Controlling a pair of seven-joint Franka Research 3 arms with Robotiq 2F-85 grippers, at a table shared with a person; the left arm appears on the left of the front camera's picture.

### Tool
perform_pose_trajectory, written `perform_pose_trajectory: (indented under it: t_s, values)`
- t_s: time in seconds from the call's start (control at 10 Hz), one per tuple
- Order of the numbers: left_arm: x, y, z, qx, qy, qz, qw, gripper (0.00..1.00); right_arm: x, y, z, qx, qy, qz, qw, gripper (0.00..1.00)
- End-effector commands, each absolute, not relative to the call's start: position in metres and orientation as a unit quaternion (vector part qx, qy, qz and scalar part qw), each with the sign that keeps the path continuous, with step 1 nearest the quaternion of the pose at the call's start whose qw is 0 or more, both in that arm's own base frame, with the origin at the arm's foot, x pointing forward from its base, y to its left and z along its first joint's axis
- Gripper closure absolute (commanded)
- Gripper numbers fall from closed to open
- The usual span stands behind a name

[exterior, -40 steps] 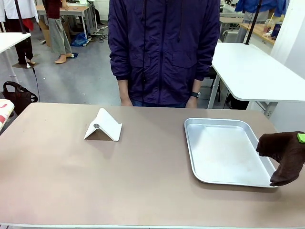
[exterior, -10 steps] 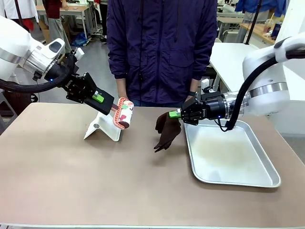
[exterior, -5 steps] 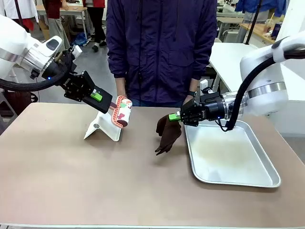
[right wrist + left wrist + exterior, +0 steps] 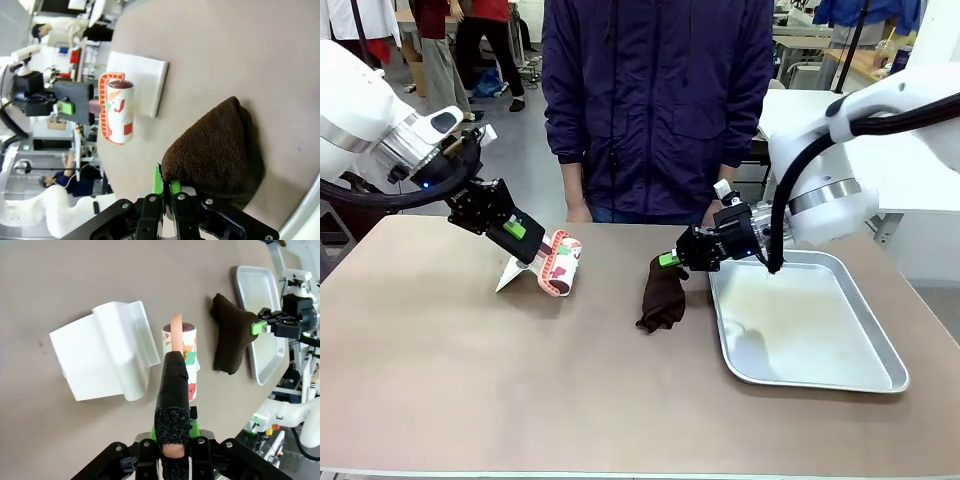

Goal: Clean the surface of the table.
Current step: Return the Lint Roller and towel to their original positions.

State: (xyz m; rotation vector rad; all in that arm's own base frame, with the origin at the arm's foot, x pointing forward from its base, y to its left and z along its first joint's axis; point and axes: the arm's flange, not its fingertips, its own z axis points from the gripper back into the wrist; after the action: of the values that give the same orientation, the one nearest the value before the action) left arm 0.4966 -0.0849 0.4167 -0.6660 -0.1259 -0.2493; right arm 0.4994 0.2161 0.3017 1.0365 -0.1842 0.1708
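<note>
From the front camera you get the whole worktop (image 4: 520,390), its brownish top running the full width of the near scene, with a person in a dark purple jacket (image 4: 660,100) standing at the far edge. On the left, your left claw (image 4: 525,236) is clamped shut on the handle of a lint roller (image 4: 558,264), whose patterned roll hangs just in front of a white folded stand (image 4: 515,272) on the far left part of the worktop. On the right, your right claw (image 4: 672,260) is pinched shut on the top of a dark brown cloth (image 4: 662,295), which droops down until its lower end reaches the worktop just left of the silver tray (image 4: 810,375). The left wrist camera gives you what the front one hides: the black-wrapped handle between the fingers, the pink frame curving over the roll, and the stand's stepped shape seen from above (the cloth and tray lie beyond). The right wrist camera shows the cloth's nubby weave bunched against the green pads (image 4: 158,181). The roll carries red, green and white patches, but no lettering is readable.
</note>
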Motion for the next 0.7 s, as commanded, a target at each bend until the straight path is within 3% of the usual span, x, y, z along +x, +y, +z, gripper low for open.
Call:
perform_pose_trajectory:
  t_s: [0.0,0.6]
  values:
    - [0.51,-0.091,0.416,-0.308,-0.056,-0.098,0.945,0.78,0.505,0.229,0.308,0.46,-0.074,0.075,0.882,0.94]
    - [0.528,-0.107,0.417,-0.269,-0.055,-0.043,0.961,0.78,0.503,0.231,0.294,0.473,-0.055,0.074,0.876,0.94]
